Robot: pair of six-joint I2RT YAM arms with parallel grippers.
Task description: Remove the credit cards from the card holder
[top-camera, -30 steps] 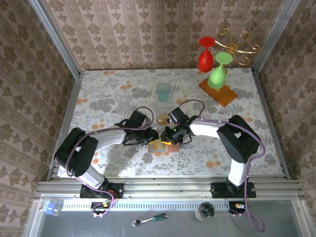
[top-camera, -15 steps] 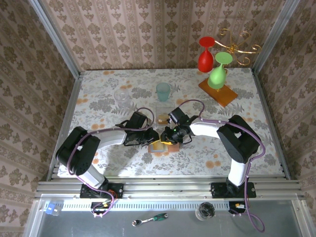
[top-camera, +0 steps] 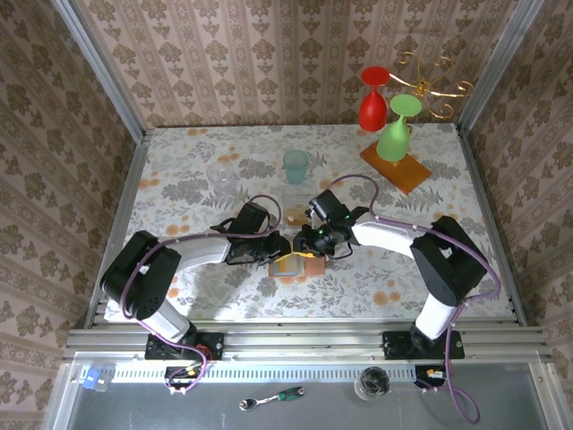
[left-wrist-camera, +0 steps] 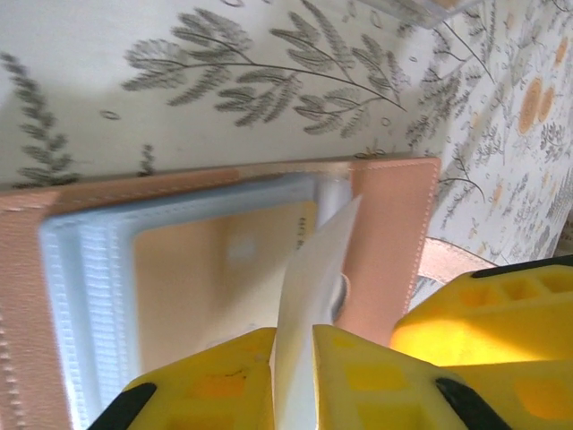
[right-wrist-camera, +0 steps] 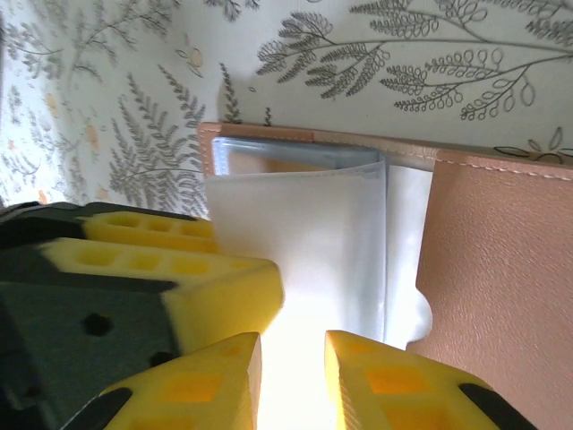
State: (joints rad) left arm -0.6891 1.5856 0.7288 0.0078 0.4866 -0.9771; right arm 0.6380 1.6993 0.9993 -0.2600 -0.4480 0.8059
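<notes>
Holder (top-camera: 288,265) lies open on the surface. Orange card (left-wrist-camera: 224,269) sits inside the holder's pockets. Left fingers (left-wrist-camera: 255,376) straddle a limp clear sleeve (left-wrist-camera: 309,287). Right fingers (right-wrist-camera: 237,385) nearly closed above holder, grip undetermined. Card judged light, stiff, slick: take its exposed edge.

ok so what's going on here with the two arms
Both arms are at the open card holder. The left gripper straddles a clear sleeve leaf, raised from an orange-gold card that sits in its pocket. The right gripper straddles a leaf too; whether it grips is unclear.
</notes>
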